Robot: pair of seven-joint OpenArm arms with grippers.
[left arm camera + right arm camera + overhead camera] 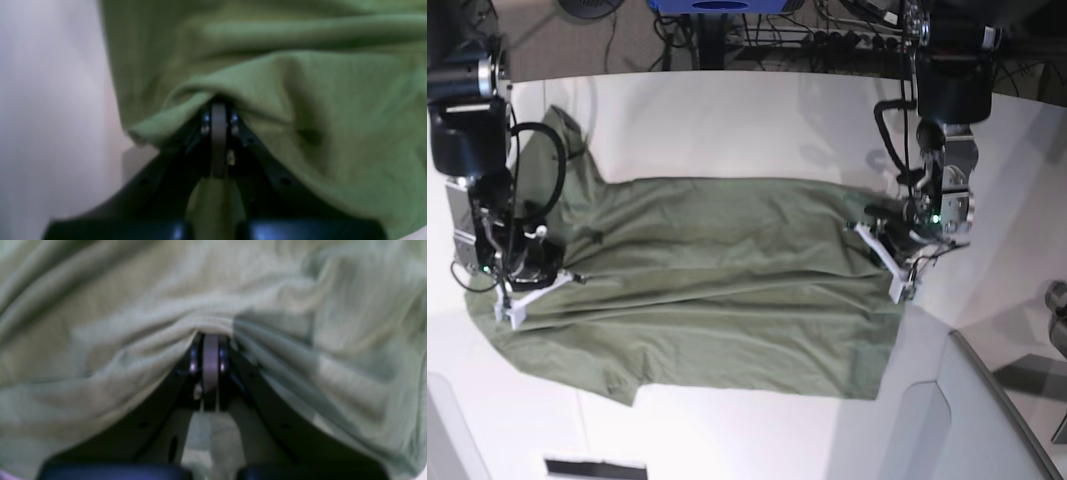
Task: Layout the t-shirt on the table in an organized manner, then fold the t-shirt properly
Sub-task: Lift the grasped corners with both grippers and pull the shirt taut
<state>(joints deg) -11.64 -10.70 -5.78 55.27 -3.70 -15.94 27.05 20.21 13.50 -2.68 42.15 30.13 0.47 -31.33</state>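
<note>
The olive-green t-shirt [717, 280] lies spread and wrinkled across the white table [757, 120], sleeves toward the base view's left and hem toward its right. My left gripper [892, 265] is at the hem edge. In the left wrist view the left gripper [218, 106] is shut on a raised fold of the t-shirt [300, 83], with bare table [50, 100] beside it. My right gripper [527, 300] is at the sleeve end. The right wrist view shows the right gripper [210, 340] shut on a pinch of the t-shirt [116, 323], which fills that view.
A grey-white raised panel [987, 420] with a dark rim stands at the near right corner. Cables and equipment [727, 30] lie beyond the table's far edge. A dark strip [595, 467] sits at the near left edge.
</note>
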